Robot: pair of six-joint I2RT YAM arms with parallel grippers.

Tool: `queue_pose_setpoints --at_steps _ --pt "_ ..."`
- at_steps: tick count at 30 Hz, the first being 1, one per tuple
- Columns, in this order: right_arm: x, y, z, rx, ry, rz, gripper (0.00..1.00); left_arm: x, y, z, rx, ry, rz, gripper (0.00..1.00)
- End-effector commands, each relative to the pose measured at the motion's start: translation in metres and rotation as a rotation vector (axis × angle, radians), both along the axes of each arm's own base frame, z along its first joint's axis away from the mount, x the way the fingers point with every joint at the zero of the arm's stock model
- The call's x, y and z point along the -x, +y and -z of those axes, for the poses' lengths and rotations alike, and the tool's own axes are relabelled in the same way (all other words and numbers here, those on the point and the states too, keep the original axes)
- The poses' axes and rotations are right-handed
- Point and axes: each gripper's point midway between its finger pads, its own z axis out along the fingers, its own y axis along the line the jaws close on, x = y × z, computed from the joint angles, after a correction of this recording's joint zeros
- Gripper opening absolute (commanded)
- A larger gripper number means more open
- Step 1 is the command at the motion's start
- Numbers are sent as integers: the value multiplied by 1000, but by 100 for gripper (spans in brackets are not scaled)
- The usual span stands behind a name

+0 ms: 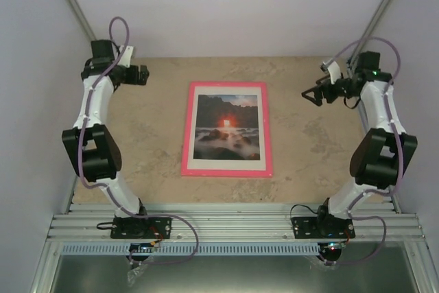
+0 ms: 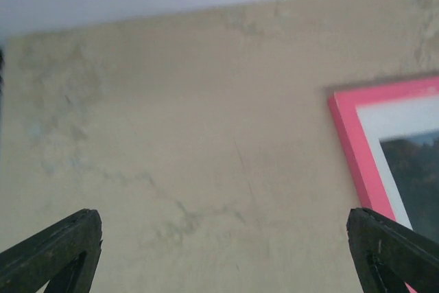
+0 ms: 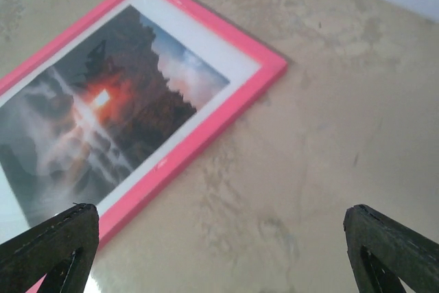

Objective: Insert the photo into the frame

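**Sunset photo lying inside pink frame, both claws released**

Photo of a red-orange sun glowing between dark rocks, with cloud above and misty water below, lies face up in the middle of the table. A white mat border surrounds it on all four sides. Around the mat runs the frame, thin and bright pink, lying flat with its long sides running away from the arm bases. The photo sits squarely within the frame's opening, its edges parallel to the pink edges.

The table is a beige, marbled surface with faint darker veins. Pale walls close it in on the left, right and far sides.

The left gripper is over the far-left part of the table, well apart from the frame and pointing toward it. In the left wrist view its two dark fingertips stand wide apart at the lower corners with only bare table between them, so this claw is released and holds nothing. One pink corner of the frame shows at that view's right edge.

The right gripper is over the far-right part of the table, also well apart from the frame and pointing inward. In the right wrist view its fingertips are likewise spread wide with nothing gripped. The frame lies slantwise across that view's upper left.
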Motion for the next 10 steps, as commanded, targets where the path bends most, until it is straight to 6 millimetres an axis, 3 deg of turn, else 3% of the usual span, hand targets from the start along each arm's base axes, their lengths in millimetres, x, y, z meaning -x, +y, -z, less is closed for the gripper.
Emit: queue_pose_setpoints --at_steps 1,5,10 --pt "34 -19 22 -39 50 47 98 32 -4 30 28 66 -64 99" --pt "62 -24 41 -47 80 83 98 56 -9 54 59 93 -84 100" --pt "80 -18 47 -61 91 92 98 71 -6 62 51 91 -126 100"
